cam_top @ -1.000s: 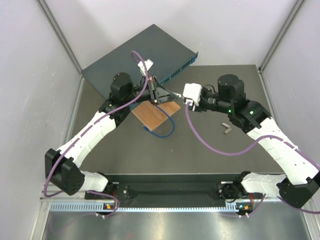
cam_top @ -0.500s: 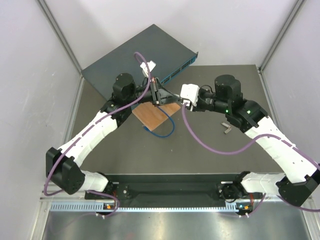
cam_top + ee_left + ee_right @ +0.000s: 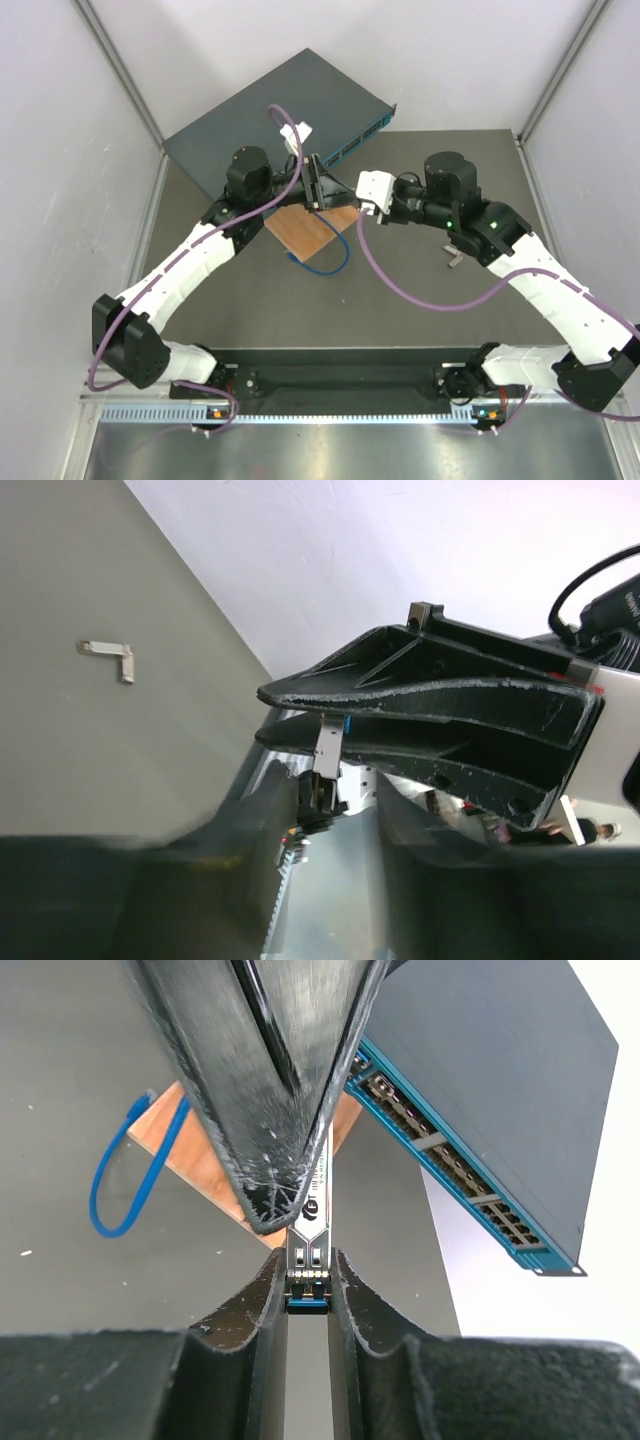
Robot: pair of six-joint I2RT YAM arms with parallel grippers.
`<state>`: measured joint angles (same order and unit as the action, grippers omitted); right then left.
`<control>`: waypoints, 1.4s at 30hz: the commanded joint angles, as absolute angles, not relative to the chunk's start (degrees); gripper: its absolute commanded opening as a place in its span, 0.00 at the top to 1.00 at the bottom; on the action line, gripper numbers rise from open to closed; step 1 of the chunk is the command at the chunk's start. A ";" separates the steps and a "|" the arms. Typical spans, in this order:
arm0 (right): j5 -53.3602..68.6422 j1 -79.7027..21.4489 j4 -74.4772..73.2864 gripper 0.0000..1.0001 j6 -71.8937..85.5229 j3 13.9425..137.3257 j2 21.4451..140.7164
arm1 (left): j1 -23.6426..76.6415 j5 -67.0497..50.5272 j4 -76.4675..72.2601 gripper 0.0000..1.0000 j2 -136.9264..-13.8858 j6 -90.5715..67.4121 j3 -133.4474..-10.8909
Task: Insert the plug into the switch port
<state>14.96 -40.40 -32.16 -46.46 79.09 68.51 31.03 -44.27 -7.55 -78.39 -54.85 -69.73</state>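
Note:
The plug [image 3: 312,1200] is a slim metal module with a blue end. It hangs in the air between both grippers. My left gripper [image 3: 338,191] is opening around its upper part and shows as a black wedge in the right wrist view [image 3: 268,1210]. My right gripper [image 3: 307,1260] has its two fingers pressed on both sides of the plug's blue end. In the left wrist view the plug [image 3: 328,745] runs from the right gripper's wedge [image 3: 262,715] down between my left fingers [image 3: 280,815]. The dark blue-teal switch [image 3: 280,110] lies at the back, its port face [image 3: 450,1160] turned towards the grippers.
A brown wooden board [image 3: 310,228] with a blue cable loop [image 3: 330,260] lies under the grippers. A small metal bracket [image 3: 453,255] lies to the right. A purple cable [image 3: 420,295] trails from the right arm. White walls stand on both sides.
My right gripper has moved left towards the left gripper and now has its fingers around the plug's end. The left gripper has stayed nearly still but is opening around the plug.

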 commanded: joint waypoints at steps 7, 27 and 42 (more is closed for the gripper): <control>9.93 -39.03 -31.37 1.00 -34.29 82.08 72.76 | 18.47 -45.88 -13.70 0.26 -75.77 -54.84 -78.92; 8.52 -37.27 -35.25 1.00 -16.79 89.91 81.12 | -35.84 -48.24 -7.64 0.08 -54.49 -72.60 -55.21; 8.26 -37.09 -31.11 1.00 -12.48 91.23 85.60 | -34.72 -54.14 -43.48 0.02 -65.83 -82.09 -39.99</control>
<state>8.43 -37.69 -35.00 -14.31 87.59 84.93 -35.97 -52.90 -29.21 -65.43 -79.40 -41.01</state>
